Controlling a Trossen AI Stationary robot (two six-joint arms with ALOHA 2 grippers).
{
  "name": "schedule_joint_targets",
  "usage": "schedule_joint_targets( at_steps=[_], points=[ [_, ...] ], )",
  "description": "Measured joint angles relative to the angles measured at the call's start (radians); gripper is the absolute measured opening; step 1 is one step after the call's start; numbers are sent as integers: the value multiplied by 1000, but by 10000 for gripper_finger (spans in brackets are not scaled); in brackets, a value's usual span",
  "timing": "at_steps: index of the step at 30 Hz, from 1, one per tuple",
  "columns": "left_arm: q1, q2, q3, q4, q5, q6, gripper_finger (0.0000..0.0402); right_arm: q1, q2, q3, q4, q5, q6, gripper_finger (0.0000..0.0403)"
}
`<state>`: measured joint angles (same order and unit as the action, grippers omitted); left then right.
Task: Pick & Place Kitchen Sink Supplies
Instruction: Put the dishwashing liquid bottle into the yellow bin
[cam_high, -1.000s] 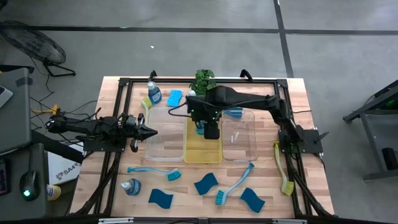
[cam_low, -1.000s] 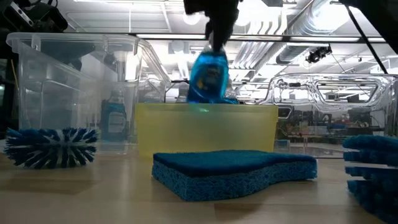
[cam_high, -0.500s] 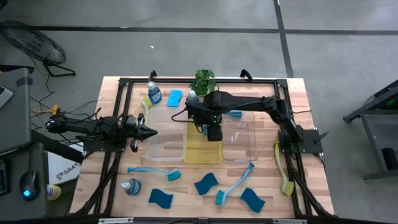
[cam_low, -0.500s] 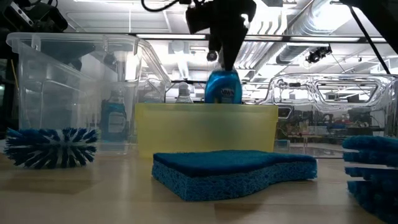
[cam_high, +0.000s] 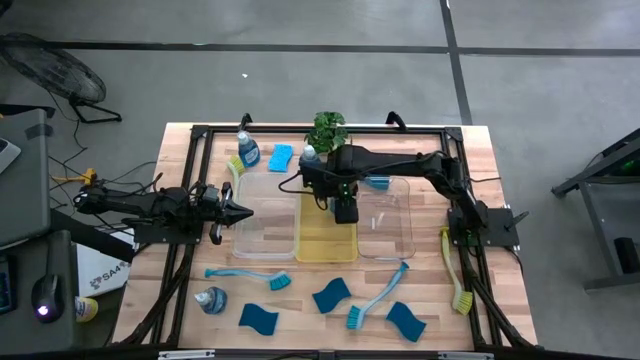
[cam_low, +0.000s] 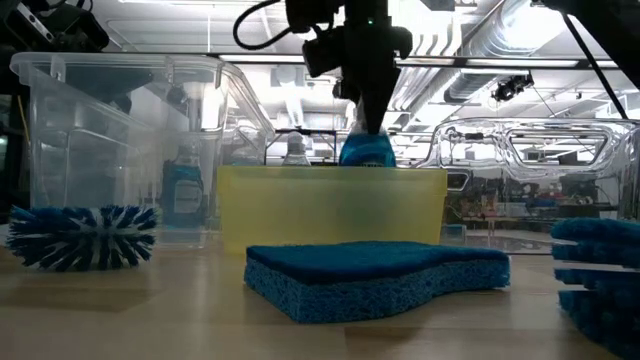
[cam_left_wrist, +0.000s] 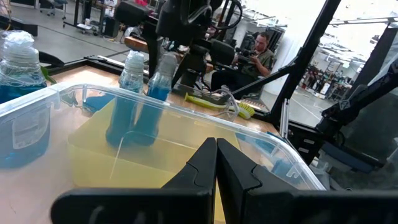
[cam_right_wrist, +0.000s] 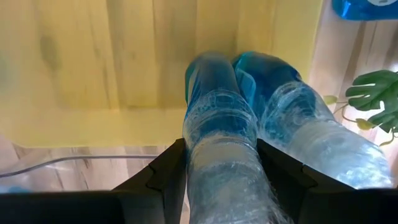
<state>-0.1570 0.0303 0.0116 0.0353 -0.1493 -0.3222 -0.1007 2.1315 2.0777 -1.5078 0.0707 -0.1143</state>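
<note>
Four dish soap bottles (cam_high: 247, 150) (cam_high: 309, 154) (cam_low: 366, 152) (cam_high: 212, 300) are showing, along with five sponges (cam_high: 282, 157) (cam_high: 260, 319) (cam_high: 330, 296) (cam_high: 405, 320) and four dish brushes (cam_high: 235, 165) (cam_high: 250, 275) (cam_high: 375, 300) (cam_high: 455, 270). Three trays (cam_high: 262, 240) (cam_high: 322, 250) (cam_high: 385, 245) and one potted plant (cam_high: 328, 128) are sitting on the tabletop (cam_high: 480, 160).

One soap bottle (cam_right_wrist: 221, 149) stands upright in the yellow tray, clamped by the right gripper (cam_right_wrist: 221, 180), touching a second bottle (cam_right_wrist: 298, 130) beside it. Another bottle (cam_high: 247, 150) and a sponge (cam_high: 281, 157) sit at the table's far edge. A fourth bottle (cam_high: 211, 299), three sponges (cam_high: 330, 296) and two blue brushes (cam_high: 250, 276) lie along the near edge. A yellow-green brush (cam_high: 456, 272) lies on the right.
</note>
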Motion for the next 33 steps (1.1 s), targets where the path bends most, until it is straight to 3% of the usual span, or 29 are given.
schedule_joint_targets(
  at_steps=[22,33],
  points=[
    [0,0,0,0,0,0,2,-25,0,0,-1,18,-51,155],
    [0,0,0,0,0,0,2,-23,-2,0,3,19,-96,207]
  ],
)
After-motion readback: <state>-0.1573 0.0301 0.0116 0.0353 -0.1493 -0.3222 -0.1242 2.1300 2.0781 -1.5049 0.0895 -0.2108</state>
